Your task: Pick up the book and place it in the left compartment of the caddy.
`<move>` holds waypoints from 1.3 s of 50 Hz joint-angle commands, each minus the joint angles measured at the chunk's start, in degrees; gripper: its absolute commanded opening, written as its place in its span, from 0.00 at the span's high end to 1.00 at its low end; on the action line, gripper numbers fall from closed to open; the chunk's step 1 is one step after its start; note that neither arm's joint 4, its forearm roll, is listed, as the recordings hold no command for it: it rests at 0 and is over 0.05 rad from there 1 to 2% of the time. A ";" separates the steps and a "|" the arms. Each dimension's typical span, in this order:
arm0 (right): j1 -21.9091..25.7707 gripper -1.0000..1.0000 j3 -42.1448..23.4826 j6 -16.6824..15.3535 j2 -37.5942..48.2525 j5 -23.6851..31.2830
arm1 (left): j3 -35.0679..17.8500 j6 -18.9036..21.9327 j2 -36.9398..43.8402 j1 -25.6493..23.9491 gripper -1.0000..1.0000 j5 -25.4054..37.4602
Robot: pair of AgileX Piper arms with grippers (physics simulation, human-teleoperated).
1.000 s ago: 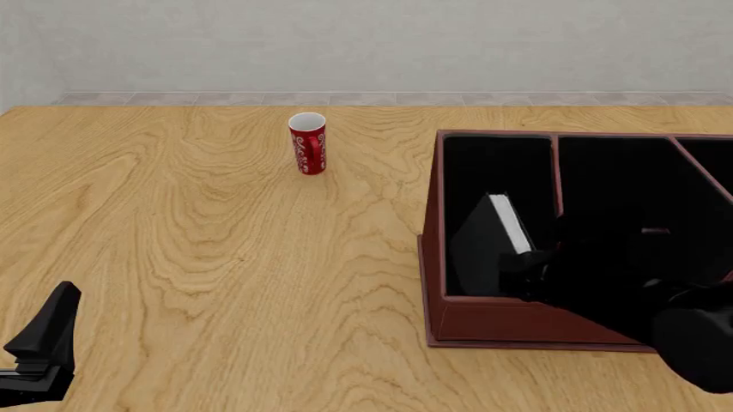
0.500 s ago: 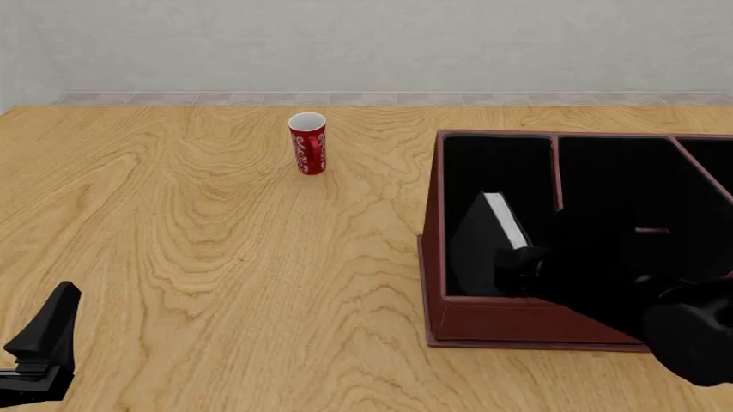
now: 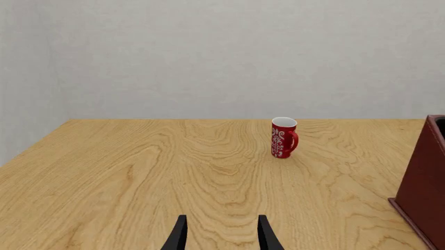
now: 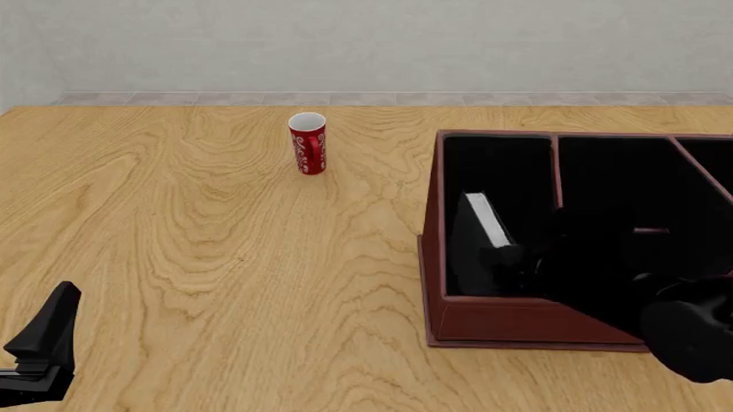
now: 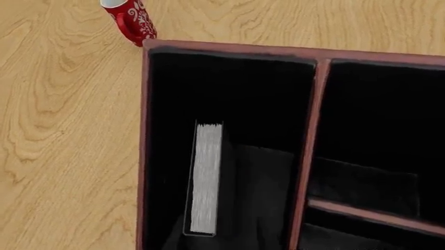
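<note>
The book (image 4: 481,225) stands on edge inside the left compartment (image 4: 495,180) of the caddy (image 4: 504,324), its white page edge facing up and its dark covers almost lost against the black lining. In the right wrist view the book (image 5: 206,177) shows as a pale strip running lengthwise close beside the caddy's outer left wall (image 5: 143,156), with open black floor between it and the thin reddish-brown divider (image 5: 309,140) on the other side. In the front view it seems to tilt a little toward that outer wall, though the dark covers make the lean hard to judge. The right gripper (image 4: 521,266) reaches over the near wall of the caddy into the same compartment, just beside the book; its black body merges with the lining, and I cannot tell whether its jaws are wide, narrow or touching the book. The left gripper (image 3: 221,234) hovers low over the wooden worktop (image 4: 206,257) at the near left, well apart from the caddy, its jaws set a modest gap apart and holding nothing. A red mug (image 4: 308,143) with white patterning stands upright on the worktop beyond the caddy's far left corner, apart from it. Past the divider, the caddy's other sections (image 5: 375,135) are split by a cross divider (image 5: 368,211).
</note>
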 commanded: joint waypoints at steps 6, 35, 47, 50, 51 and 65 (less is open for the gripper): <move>-0.36 0.00 -0.84 -0.92 -1.87 2.38 | 0.00 0.00 0.00 0.00 0.00 0.00; -0.11 0.00 -5.16 -2.27 -11.64 12.38 | 0.00 0.00 0.00 0.00 0.00 0.00; -0.01 0.00 -6.52 -2.93 -17.80 17.74 | 0.00 0.00 0.00 0.00 0.00 0.00; -0.04 0.00 -6.86 -3.16 -19.34 19.11 | 0.00 0.00 0.00 0.00 0.00 0.00; -0.03 0.00 -6.98 -3.15 -19.90 19.60 | 0.00 0.00 0.00 0.00 0.00 0.00; 0.08 0.00 -8.28 -3.38 -26.87 25.42 | 0.00 0.00 0.00 0.00 0.00 0.00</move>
